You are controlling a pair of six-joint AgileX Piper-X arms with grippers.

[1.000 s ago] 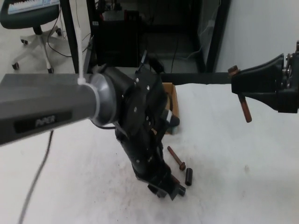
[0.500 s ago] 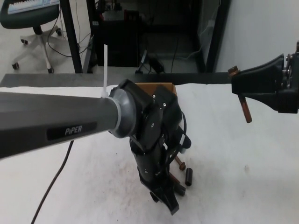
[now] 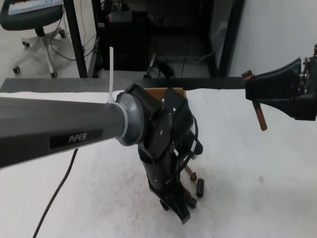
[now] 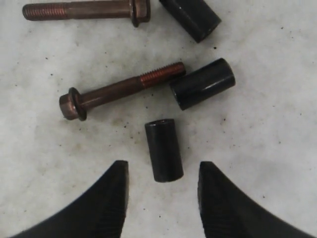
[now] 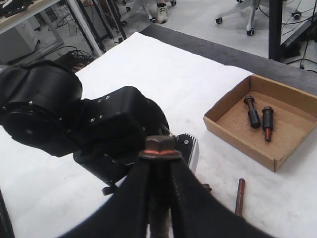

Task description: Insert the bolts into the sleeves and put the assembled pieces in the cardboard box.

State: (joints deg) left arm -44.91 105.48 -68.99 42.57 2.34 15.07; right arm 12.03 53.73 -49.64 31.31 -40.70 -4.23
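Sleeve point(image 4: 164, 149), short, black and hollow, lies on the white cover point(image 4: 44, 158) between the spread fingers point(image 4: 111, 203) of the left gripper point(image 4: 163, 168). There is a gap on each side, so this gripper is open and holds nothing. Just past the sleeve's far end lies a second sleeve point(image 4: 202, 83). The threaded tip of a copper-coloured bolt point(image 4: 119, 91) reaches to that second sleeve's end; whether the two touch cannot be told. Farther on lie another bolt point(image 4: 86, 10) and a third sleeve point(image 4: 190, 17), the latter cut by the picture's edge. In the high view the left arm point(image 3: 59, 131) stretches across the bench and its gripper points down at the cover near the front.

The right gripper point(image 5: 159, 163) has its fingers closed on a held bolt point(image 5: 159, 146), clamped just under the hexagonal head. In the high view it is raised over the right side of the bench, well apart from the left arm, with the bolt hanging head up and thread down, slightly tilted.

The cardboard box point(image 5: 237, 141) sits on the cover beyond the left arm's wrist. Two assembled pieces point(image 5: 252, 113) lie in it side by side, each a bolt through a black sleeve.

Behind the bench stand a dark frame point(image 3: 223, 39) and an office chair point(image 3: 29, 22).
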